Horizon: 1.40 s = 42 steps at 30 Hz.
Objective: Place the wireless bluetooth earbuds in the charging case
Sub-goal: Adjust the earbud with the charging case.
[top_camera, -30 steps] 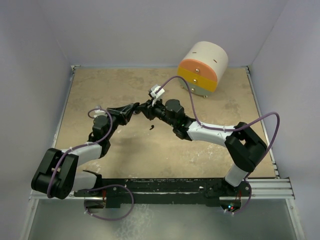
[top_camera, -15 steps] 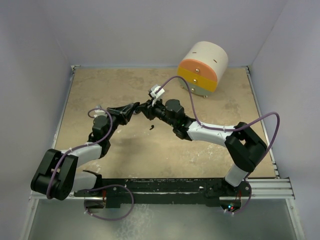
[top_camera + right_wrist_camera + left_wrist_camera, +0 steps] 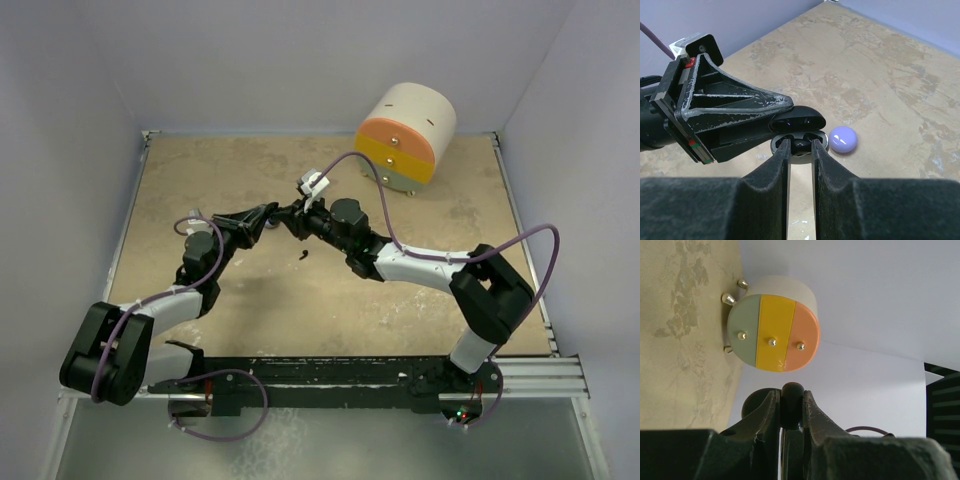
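Clamping down hard with my left pincer (image 3: 790, 397), I've got the black charging case (image 3: 792, 390) squeezed between both jaws, its rounded end poking up past my fingertips in the left wrist view. From the right wrist camera the case sits dead centre of the frame, lid up, two dark sockets showing underneath it. My right pincer (image 3: 801, 146) comes in from the bottom edge of that frame, jaws drawn narrow and pinching a tiny black earbud (image 3: 801, 144) right at the mouth of the case; whether it touches the socket, I can't tell. Just right of the case, down on the mottled tan table (image 3: 880, 75), lies a lavender puck (image 3: 844, 139), apart from both pincers. In the overhead view my two pincers meet tip to tip a little left of centre, and a small dark speck (image 3: 303, 258) lies on the table just below them, too small to name. Upper right of that view, a round drawer cabinet (image 3: 405, 133) stands against the back wall, face striped green, yellow and orange with one small knob (image 3: 772, 342) on each stripe.
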Available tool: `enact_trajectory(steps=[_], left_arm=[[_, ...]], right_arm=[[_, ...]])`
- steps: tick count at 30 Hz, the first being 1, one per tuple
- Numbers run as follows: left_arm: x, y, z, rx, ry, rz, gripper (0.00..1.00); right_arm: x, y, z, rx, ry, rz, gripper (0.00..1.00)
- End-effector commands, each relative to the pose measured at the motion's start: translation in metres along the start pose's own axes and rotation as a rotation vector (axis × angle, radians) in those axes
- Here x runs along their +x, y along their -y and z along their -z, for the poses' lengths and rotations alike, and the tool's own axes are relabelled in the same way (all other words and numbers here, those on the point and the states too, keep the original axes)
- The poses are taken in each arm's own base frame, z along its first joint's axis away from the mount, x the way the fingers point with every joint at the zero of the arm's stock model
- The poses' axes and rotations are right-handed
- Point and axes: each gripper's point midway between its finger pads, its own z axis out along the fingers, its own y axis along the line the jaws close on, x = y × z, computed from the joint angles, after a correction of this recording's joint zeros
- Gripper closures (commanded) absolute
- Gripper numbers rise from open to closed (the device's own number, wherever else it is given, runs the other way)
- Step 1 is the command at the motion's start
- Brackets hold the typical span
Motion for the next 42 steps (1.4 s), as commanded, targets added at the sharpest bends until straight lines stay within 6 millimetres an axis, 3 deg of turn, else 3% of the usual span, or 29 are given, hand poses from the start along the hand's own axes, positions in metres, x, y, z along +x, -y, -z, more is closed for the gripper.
enact_trajectory(steps=[1,3,6,10,15,21,31,42], left_arm=[[0.007,0.026,0.001,0.081,-0.02,-0.004,1.0],[0.007,0.028,0.001,0.085,-0.022,-0.004,1.0],[0.007,0.027,0.001,0.083,-0.022,-0.004,1.0],[0.006,0.021,0.001,0.071,-0.019,-0.006,1.0],[0.005,0.016,0.0,0.064,-0.017,-0.002,1.0],[0.004,0.012,0.0,0.056,-0.013,-0.001,1.0],[0.004,0.013,0.0,0.06,-0.017,0.002,1.0],[0.004,0.013,-0.001,0.057,-0.017,-0.001,1.0]], right_arm=[[-0.026,-0.001,-0.002,0.002,0.065,0.016,0.8],[-0.025,-0.001,-0.003,0.001,0.062,0.016,0.78],[-0.023,-0.001,-0.004,0.003,0.056,0.013,0.5],[-0.037,-0.003,0.001,-0.002,0.101,0.01,0.32],[-0.064,-0.007,0.016,-0.008,0.189,-0.012,0.31],[-0.073,0.004,0.029,0.062,0.221,-0.058,0.29],[-0.037,0.046,0.023,0.307,0.088,-0.113,0.27],[-0.023,0.047,0.015,0.309,0.05,-0.098,0.27]])
